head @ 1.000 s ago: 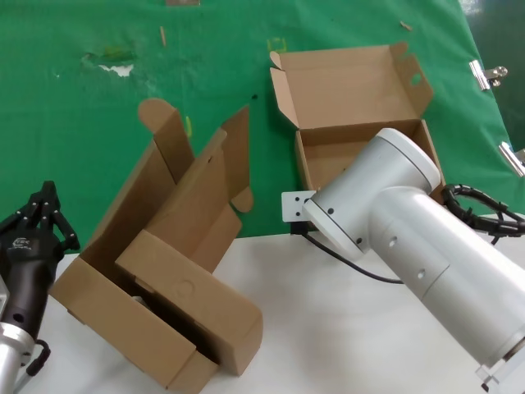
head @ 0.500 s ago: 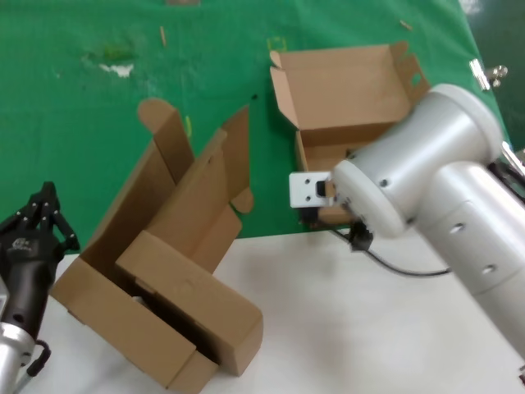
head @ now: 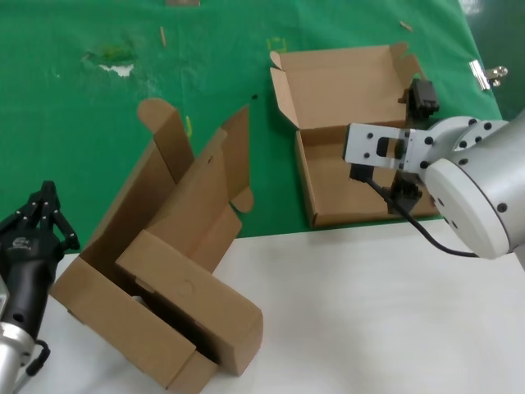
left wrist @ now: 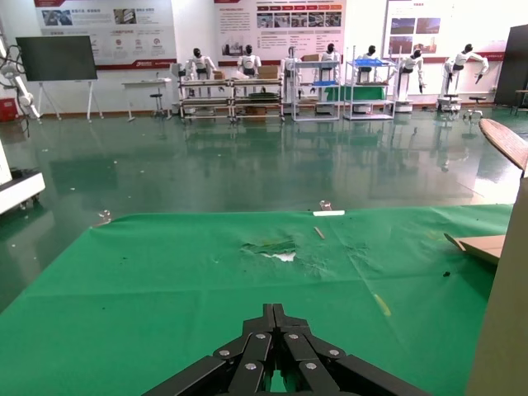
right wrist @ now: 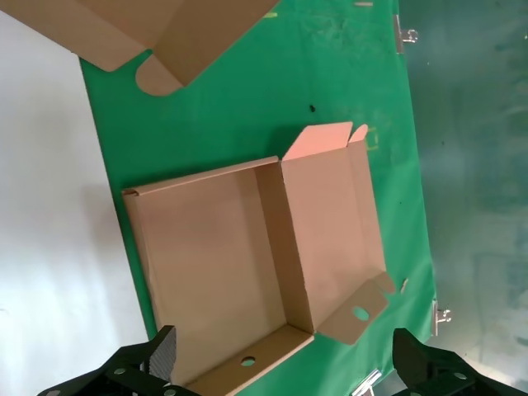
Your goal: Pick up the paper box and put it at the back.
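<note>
The paper box [head: 328,90] lies open on the green cloth [head: 82,123], lid folded back, its front wall near the white tabletop's edge. My right gripper [head: 415,144] hovers over the box's right side, open and empty, one finger [head: 424,94] by the holed ear flap and the other by the front right corner. In the right wrist view the box [right wrist: 214,256] lies below my wide-open right gripper [right wrist: 289,371]. My left gripper [head: 37,222] is shut and empty at the far left; it also shows in the left wrist view [left wrist: 276,318].
Two other brown cardboard boxes [head: 164,271] lie nested and tilted at the front left, half on the white tabletop [head: 369,312]. Metal clips [head: 488,74] hold the cloth's right edge. Scraps and a stain [head: 111,59] mark the far cloth.
My right arm has swung right and up off the paper box, uncovering it. Its open gripper now hangs over the box's right side. The left arm has not moved.
</note>
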